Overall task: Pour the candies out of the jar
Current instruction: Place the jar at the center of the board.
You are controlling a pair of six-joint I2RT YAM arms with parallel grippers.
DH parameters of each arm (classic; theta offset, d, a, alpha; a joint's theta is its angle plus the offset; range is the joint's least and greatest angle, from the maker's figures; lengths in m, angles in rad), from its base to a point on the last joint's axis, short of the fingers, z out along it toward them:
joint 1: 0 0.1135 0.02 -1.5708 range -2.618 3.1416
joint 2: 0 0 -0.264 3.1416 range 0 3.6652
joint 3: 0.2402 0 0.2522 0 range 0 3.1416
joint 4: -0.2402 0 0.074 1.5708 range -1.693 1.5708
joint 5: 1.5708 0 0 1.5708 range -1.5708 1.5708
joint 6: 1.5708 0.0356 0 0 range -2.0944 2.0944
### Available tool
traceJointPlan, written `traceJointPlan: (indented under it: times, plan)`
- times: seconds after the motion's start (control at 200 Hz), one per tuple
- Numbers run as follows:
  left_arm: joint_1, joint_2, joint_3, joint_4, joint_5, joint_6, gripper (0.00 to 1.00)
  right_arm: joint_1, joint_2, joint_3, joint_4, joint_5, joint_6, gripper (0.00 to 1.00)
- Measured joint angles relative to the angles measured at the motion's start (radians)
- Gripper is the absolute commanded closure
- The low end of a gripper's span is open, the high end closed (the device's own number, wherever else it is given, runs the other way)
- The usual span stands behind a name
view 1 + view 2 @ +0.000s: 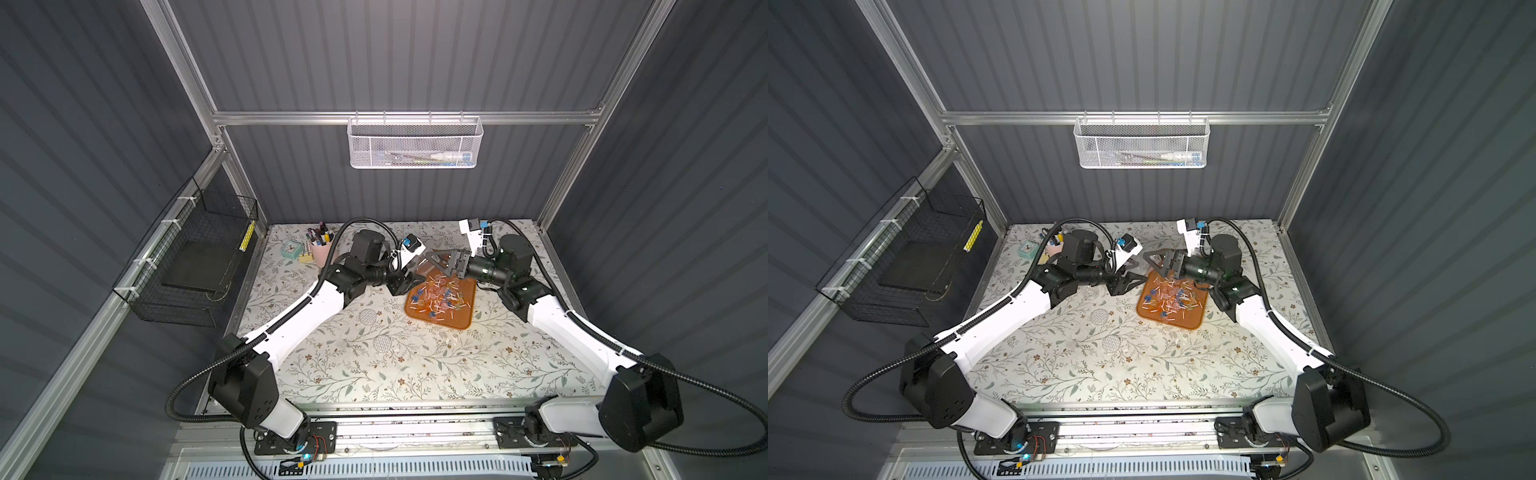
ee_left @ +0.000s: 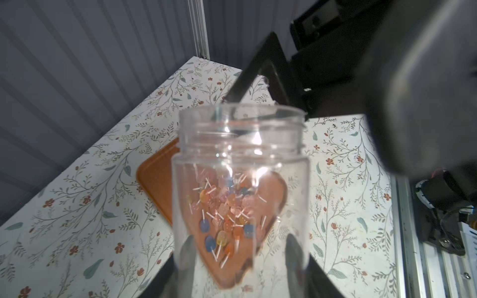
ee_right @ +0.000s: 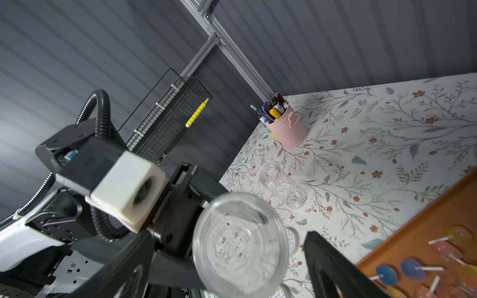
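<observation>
Grips empty-looking jar [image 2: 240, 144] by its base in clamped left tool [image 2: 238, 260], long axis near level, mouth facing right tool [image 3: 232, 234], holding nothing, spread wide either side of the rim, with candies [image 1: 440, 297] scattered on orange tray [image 1: 461, 322] close by.

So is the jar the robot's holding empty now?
Empty. The right wrist view looks into the jar and shows only clear plastic; the candies lie spread on the tray.
</observation>
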Motion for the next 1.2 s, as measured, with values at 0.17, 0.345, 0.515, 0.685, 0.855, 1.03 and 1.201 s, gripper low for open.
traceJointPlan:
  times: [0.17, 0.345, 0.515, 0.685, 0.855, 1.03, 1.201]
  plan:
    - [0.0, -0.026, -0.034, 0.021, 0.012, -0.015, 1.0, 0.02, 0.058, 0.035, 0.016, 0.016, 0.013, 0.14]
    - [0.0, -0.045, -0.042, 0.056, 0.003, -0.027, 1.0, 0.048, 0.072, 0.04, 0.011, 0.023, 0.015, 0.13]
    - [0.0, -0.045, -0.044, 0.087, -0.011, -0.044, 1.0, 0.056, 0.072, 0.04, 0.008, 0.024, 0.02, 0.2]
    - [0.0, -0.044, -0.045, 0.092, -0.019, -0.059, 1.0, 0.064, 0.072, 0.042, 0.024, 0.019, 0.026, 0.38]
    - [0.0, -0.043, -0.047, 0.092, -0.019, -0.066, 0.41, 0.065, 0.072, 0.042, 0.028, 0.022, 0.022, 0.43]
    - [0.0, -0.043, -0.05, 0.093, -0.018, -0.076, 0.0, 0.064, 0.075, 0.045, -0.007, 0.053, -0.006, 0.44]
    - [0.01, -0.097, -0.129, 0.09, -0.029, -0.093, 0.0, 0.066, 0.103, 0.079, -0.077, 0.118, -0.074, 0.45]
